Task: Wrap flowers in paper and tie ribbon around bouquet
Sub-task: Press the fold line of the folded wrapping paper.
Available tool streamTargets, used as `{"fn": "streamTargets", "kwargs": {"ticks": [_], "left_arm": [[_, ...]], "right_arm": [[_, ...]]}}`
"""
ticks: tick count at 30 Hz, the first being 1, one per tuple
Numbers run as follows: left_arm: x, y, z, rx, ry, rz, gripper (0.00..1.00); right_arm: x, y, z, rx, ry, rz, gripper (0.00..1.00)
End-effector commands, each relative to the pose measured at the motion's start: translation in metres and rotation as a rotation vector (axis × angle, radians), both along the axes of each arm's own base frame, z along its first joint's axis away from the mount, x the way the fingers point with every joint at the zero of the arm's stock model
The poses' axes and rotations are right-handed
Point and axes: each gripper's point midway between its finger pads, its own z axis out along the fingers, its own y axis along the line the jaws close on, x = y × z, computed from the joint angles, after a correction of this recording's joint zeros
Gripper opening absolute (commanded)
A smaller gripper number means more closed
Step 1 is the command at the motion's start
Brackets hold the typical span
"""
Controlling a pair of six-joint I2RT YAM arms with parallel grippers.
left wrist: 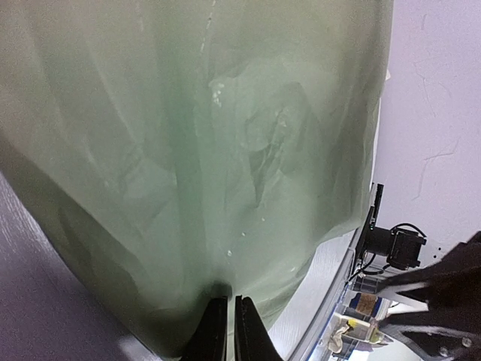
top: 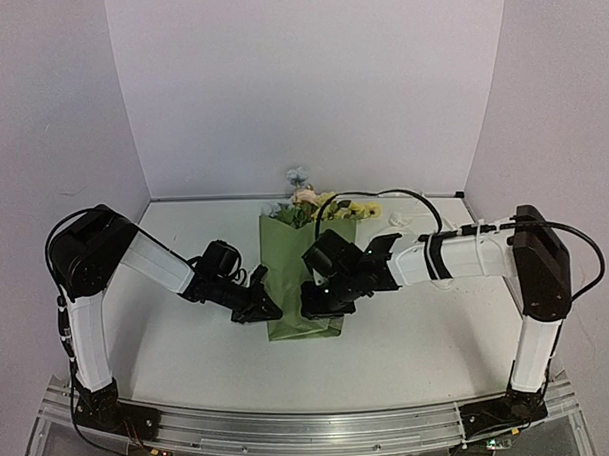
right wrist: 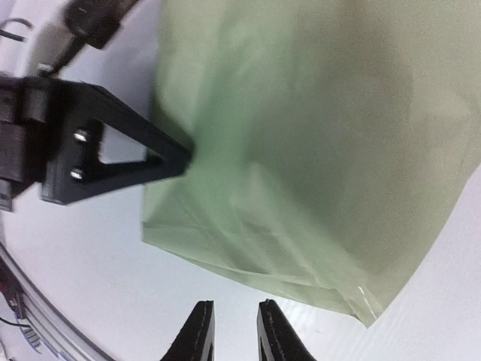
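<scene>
The olive-green paper lies folded over the flowers, whose yellow, pink and bluish blooms stick out of its far end. My left gripper is shut on the paper's left edge; in the left wrist view its fingertips pinch the thin sheet, which fills the view. My right gripper hovers at the paper's near right part. In the right wrist view it stands open by a narrow gap with nothing in it, just short of the paper's folded edge. A bunched cream-white ribbon lies at the back right.
The white table is bounded by white walls behind and a metal rail along the near edge. In the right wrist view the left gripper's black finger touches the paper's edge. The right arm's cable arcs over the flowers.
</scene>
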Motion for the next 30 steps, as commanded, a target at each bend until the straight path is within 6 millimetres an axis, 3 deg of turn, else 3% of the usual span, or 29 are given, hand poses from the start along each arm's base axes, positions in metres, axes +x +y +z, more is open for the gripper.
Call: {"fn": "streamTargets", "kwargs": {"ticks": [1, 8, 19, 30], "left_arm": [[0.0, 0.006, -0.011, 0.051, 0.011, 0.005, 0.07], [0.0, 0.005, -0.009, 0.045, 0.009, 0.003, 0.07], [0.002, 0.003, 0.0, 0.019, 0.011, 0.017, 0.1], [0.036, 0.006, 0.006, 0.001, 0.004, 0.074, 0.13]], "right_arm": [[0.008, -0.002, -0.01, -0.116, -0.045, 0.008, 0.23], [0.012, -0.006, -0.045, -0.226, -0.059, 0.02, 0.24], [0.003, -0.024, -0.073, -0.377, -0.053, 0.035, 0.29], [-0.013, -0.039, -0.093, -0.449, 0.008, 0.075, 0.29]]}}
